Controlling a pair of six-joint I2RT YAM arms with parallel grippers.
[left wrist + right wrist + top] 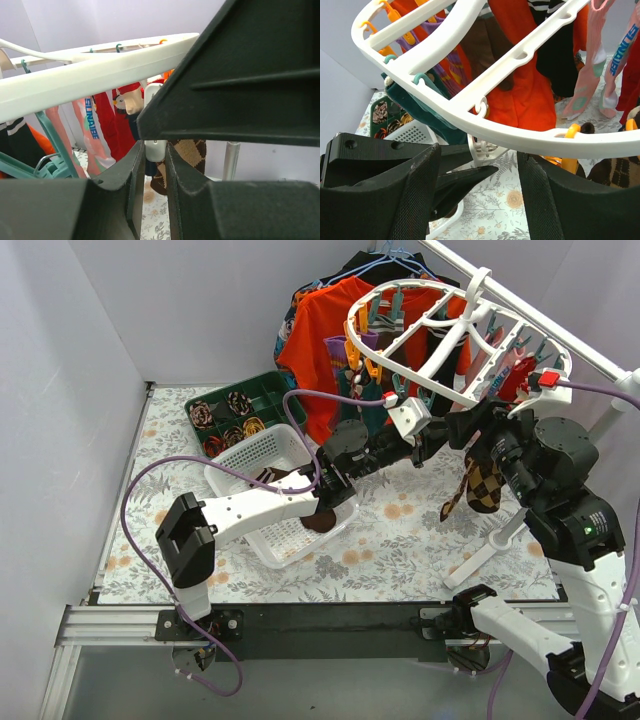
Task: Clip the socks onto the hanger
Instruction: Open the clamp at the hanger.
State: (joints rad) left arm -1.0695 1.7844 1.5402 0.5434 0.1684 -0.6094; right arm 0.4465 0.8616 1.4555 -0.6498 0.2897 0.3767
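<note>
Your left claw has its two fingers drawn nearly together on a small white piece. You cannot tell from its own camera what that piece is. Your right claw stands wide open with nothing between its fingers, and the hanger's white rim crosses just above them. From overhead the two claws meet almost tip to tip under the near edge of the one hanger, left claw just beside right claw. One argyle sock hangs directly below the right claw. The left wrist view shows it just behind the left fingers, and in the right wrist view it sits at the lower right corner. Well behind the left claw, back along its arm, one white basket holds two dark socks – one at its far side, one brown at its near corner. Beyond the basket, one green tray holds at least four rolled bundles.
</note>
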